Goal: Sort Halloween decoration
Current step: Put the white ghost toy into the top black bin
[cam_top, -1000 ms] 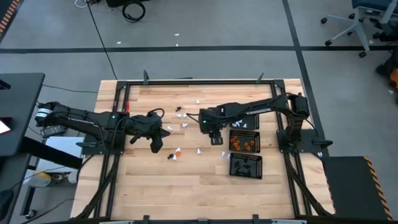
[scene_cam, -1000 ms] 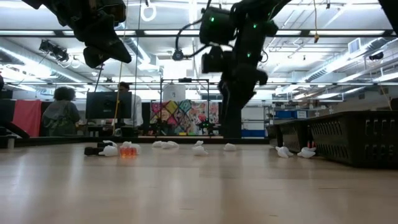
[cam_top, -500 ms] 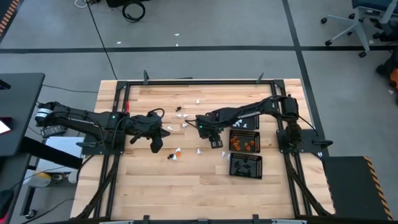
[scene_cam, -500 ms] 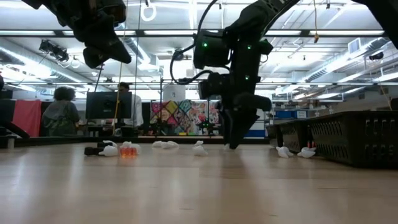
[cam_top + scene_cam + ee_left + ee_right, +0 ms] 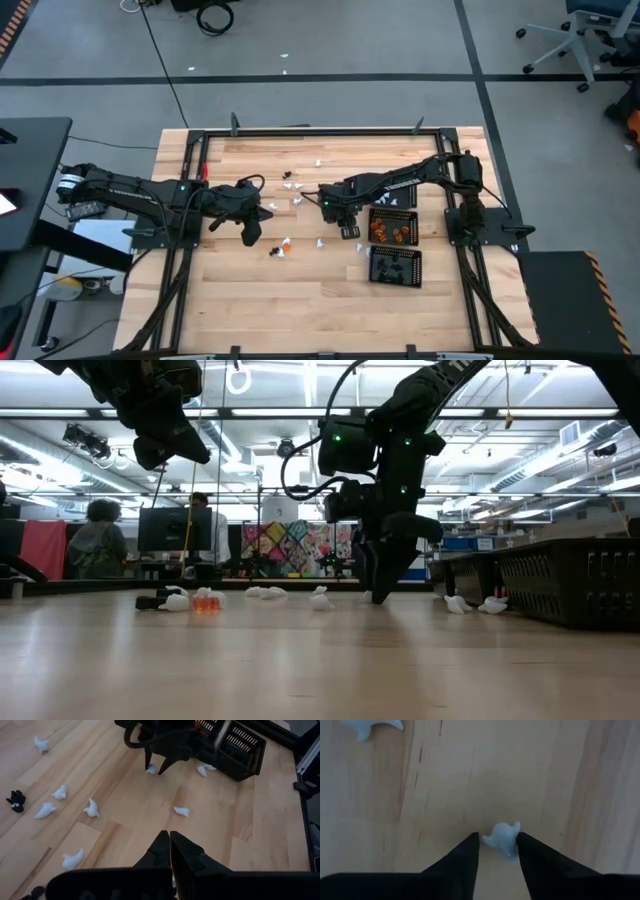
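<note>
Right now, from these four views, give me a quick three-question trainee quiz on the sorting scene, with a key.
1. True or false: the right gripper has its jaws on either side of a white trinket lying on the table.
2. Multiple choice: what fills the middle tray beside the right arm? A) white trinkets B) orange trinkets C) nothing
3. Short answer: how do the left gripper jaws stand, and do they hold anything?

Key:
1. True; the wrist view shows the trinket between the two fingers.
2. B
3. Shut, empty, held above the table, away from the trinkets.
</note>
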Robot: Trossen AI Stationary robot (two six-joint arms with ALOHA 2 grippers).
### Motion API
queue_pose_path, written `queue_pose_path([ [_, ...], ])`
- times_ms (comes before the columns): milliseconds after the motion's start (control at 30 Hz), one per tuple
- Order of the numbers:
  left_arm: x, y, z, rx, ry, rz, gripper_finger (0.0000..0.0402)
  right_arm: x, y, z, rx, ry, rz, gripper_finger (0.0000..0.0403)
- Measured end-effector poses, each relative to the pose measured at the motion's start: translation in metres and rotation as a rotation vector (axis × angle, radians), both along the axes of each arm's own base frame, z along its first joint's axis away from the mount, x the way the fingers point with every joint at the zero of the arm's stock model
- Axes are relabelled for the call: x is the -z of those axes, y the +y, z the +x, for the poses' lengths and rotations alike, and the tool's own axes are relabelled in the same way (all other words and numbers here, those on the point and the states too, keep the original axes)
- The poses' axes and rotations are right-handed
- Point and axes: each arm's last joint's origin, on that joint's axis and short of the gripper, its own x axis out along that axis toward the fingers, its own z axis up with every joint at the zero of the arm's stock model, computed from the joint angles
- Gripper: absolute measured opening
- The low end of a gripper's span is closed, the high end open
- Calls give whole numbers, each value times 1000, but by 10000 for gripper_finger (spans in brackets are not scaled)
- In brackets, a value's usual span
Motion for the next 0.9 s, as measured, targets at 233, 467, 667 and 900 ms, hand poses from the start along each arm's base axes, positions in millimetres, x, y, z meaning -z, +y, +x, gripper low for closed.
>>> queue_pose_path([
  [233,0,0,0,1,1,2,0,1,1,0,-3,-7,5,68],
  [467,0,0,0,-1,0,-3,0,0,1,0,-4,-8,12,49],
  [667,5,-7,3,41,30,-20,0,-1,1,0,-6,-21,17,51],
  [900,36,-34,15,203,-15,117,0,-4,0,9,9,-120,46,51],
])
